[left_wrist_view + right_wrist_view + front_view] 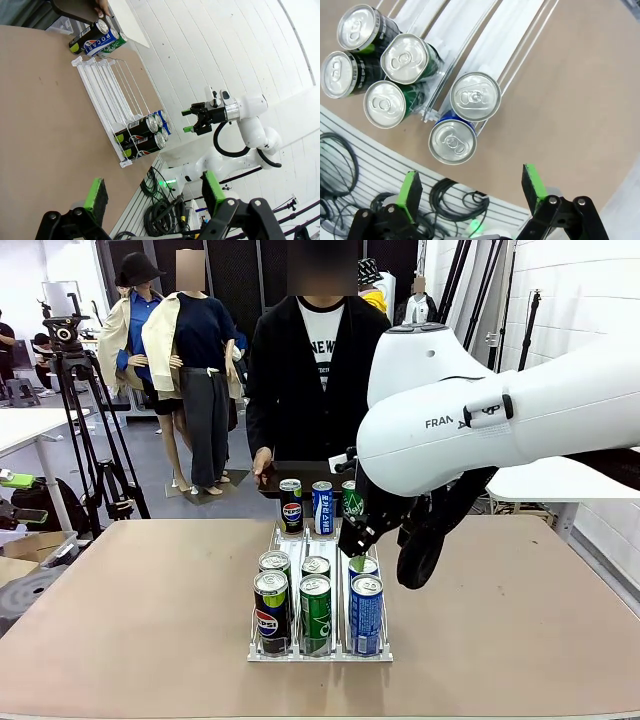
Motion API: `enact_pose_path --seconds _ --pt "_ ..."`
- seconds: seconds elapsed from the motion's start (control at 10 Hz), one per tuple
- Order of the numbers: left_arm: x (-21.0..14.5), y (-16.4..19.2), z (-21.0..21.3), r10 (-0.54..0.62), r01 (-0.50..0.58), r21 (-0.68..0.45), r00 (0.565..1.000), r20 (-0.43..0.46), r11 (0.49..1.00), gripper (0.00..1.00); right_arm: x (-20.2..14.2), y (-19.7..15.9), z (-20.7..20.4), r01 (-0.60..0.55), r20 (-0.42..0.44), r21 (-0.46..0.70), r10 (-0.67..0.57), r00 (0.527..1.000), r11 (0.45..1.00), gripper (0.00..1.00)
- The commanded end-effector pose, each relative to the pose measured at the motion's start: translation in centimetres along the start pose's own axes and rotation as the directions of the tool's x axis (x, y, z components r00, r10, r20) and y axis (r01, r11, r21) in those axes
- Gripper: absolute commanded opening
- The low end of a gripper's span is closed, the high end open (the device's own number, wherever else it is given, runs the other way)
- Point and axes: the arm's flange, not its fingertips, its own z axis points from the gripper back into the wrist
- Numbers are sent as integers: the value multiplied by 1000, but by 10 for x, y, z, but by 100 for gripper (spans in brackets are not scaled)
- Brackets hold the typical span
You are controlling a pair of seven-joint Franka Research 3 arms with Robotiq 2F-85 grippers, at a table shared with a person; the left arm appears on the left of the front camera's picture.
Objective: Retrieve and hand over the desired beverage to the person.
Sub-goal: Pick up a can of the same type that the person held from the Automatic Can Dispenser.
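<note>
Beverage cans stand in a clear three-lane rack (335, 540) in the middle of the table. At its near end are a black Pepsi can (270, 610), a green can (315, 613) and a blue can (366, 613), with a second row right behind them. Three more cans (321, 506) stand at the far end. My right gripper (357, 558) hangs open just above the right lane, and its wrist view looks straight down on the two blue cans (452, 141). My left gripper (155, 195) is open with nothing in it, well off to the side of the rack (107, 85). The person (300, 370) stands at the far edge.
One of the person's hands (263, 462) rests on a dark tray (300, 472) just beyond the rack. A camera tripod (85, 430) stands off the table at the left. Bare tabletop (130, 610) lies on both sides of the rack. Cables (340, 165) hang below the near edge.
</note>
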Motion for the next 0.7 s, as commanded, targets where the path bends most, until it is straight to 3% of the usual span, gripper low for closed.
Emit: enact_pose_path --seconds 0.0,0.6 --pt "0 0 2 -2 2 6 1000 -1 1000 100 -3 1 -10 76 17 45 -77 997 996 100" --pt "0 0 2 -2 2 6 1000 -1 1000 100 -2 -3 -38 127 19 43 -128 992 991 100"
